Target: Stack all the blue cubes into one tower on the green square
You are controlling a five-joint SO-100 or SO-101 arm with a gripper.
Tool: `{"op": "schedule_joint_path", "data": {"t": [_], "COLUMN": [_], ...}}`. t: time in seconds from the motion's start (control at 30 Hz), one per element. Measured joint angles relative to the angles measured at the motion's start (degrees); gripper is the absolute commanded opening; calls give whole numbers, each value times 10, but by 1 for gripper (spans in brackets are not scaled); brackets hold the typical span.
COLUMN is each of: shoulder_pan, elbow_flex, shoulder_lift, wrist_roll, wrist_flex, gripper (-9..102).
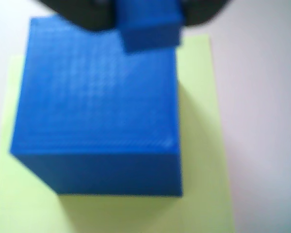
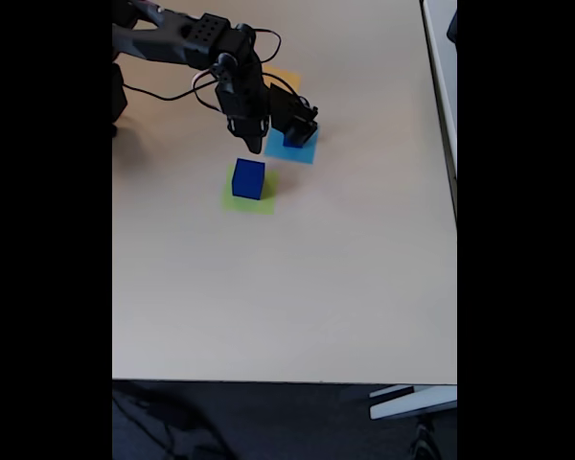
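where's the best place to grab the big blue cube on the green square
Probably from above, closing on two opposite vertical side faces of the large blue cube. It sits flat and upright on the green square, its flat sides unobstructed. The gripper already holds a smaller blue cube.

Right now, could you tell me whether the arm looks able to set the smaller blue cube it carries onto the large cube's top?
Probably yes. The end effector holds the smaller blue cube just above the large cube on the green square, and the wrist view shows nothing else on the large cube's top.

Large blue cube (image 1: 97,107) on green square (image 1: 203,145), smaller blue cube (image 1: 150,26) above — seemingly held.
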Motion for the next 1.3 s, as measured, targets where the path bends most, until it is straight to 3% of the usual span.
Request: {"op": "schedule_joint_path", "data": {"t": [0.43, 0.93, 1.3], "shoulder_pan": [19, 34, 33], "elbow_flex": [71, 86, 87], "shoulder_lift": [12, 12, 12], "wrist_roll": [-4, -4, 3], "wrist_flex": [-66, -83, -83], "gripper": [0, 0, 8]}}
